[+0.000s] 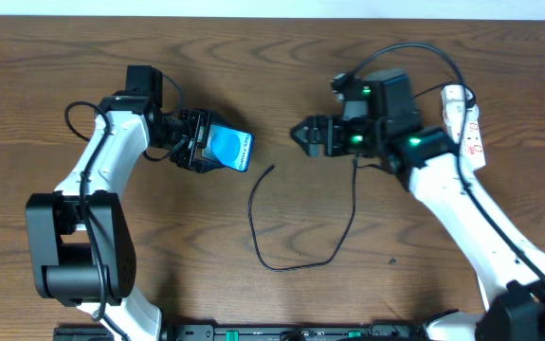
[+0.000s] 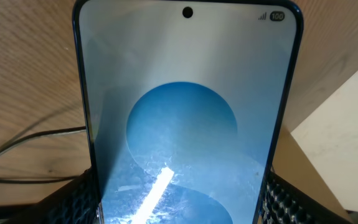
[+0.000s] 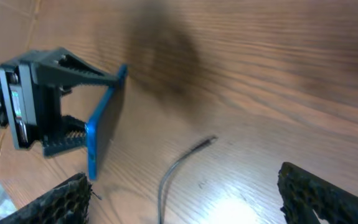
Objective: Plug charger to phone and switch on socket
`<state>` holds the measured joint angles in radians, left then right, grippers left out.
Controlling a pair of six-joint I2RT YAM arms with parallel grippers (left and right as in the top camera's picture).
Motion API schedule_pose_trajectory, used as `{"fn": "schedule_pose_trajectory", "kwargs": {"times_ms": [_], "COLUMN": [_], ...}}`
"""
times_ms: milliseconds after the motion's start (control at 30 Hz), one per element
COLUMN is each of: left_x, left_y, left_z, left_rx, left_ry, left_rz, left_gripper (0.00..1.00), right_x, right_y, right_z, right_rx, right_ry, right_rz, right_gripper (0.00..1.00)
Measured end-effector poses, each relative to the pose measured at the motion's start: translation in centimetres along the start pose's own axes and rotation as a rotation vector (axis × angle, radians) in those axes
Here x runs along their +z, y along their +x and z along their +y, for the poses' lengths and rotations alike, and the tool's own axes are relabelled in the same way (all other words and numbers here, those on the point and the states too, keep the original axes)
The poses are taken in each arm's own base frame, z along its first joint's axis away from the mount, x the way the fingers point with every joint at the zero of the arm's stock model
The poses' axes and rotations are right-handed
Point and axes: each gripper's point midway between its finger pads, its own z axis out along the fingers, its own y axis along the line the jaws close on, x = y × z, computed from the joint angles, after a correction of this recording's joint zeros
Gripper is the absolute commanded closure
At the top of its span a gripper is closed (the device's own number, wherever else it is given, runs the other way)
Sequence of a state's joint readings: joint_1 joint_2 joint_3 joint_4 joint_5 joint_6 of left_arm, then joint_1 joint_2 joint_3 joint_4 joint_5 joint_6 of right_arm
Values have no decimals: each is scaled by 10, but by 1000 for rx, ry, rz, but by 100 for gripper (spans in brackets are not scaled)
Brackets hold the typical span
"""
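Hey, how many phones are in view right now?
1. The phone, with a blue screen, is clamped tilted in the left gripper, left of centre in the overhead view. No other phone shows, though one could lie outside the views.

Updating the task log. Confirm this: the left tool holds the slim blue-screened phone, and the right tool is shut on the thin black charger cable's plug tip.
No. The right tool is open and holds nothing: the right wrist view shows the plug tip of the thin black charger cable lying free on the wooden table. The left tool does hold the slim blue-screened phone.
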<state>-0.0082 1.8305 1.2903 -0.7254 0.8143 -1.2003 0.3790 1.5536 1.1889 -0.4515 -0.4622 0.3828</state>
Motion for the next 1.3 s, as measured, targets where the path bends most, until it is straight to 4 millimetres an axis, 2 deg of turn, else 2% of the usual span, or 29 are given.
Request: {"fn": "schedule_pose_trajectory", "kwargs": {"times_ms": [167,467,667,867,1033,1233,1300], "left_x": [2,-1,-1,-1,-1,-1,-1], "left_y": [3,4,5,6,6,7,7], "left_z": [-3,-5,-5,-5,-6,-6,-6], "left_rx": [25,33,33,33,33,33,33], "left_ry": [2,11,12,13,14,15,15], "left_rz": [-12,-22,-17,-15,-13,-10,-10], "left_gripper": [51,50,50,50,50,50,50], "right_x": [31,65,97,117,121,125,125], "right_y": [4,14,30,33,32,36,35], "right_z": [20,55,64,73,77,77,77], "right_rx": [22,64,96,106,111,110,109], "right_ry": [-29,-15,-5,-27,-29,-18,-16], "right_rz": [1,-44,-36,-59,-78,-81,-84], "right_gripper": [11,19,25,47,67,82,94]}}
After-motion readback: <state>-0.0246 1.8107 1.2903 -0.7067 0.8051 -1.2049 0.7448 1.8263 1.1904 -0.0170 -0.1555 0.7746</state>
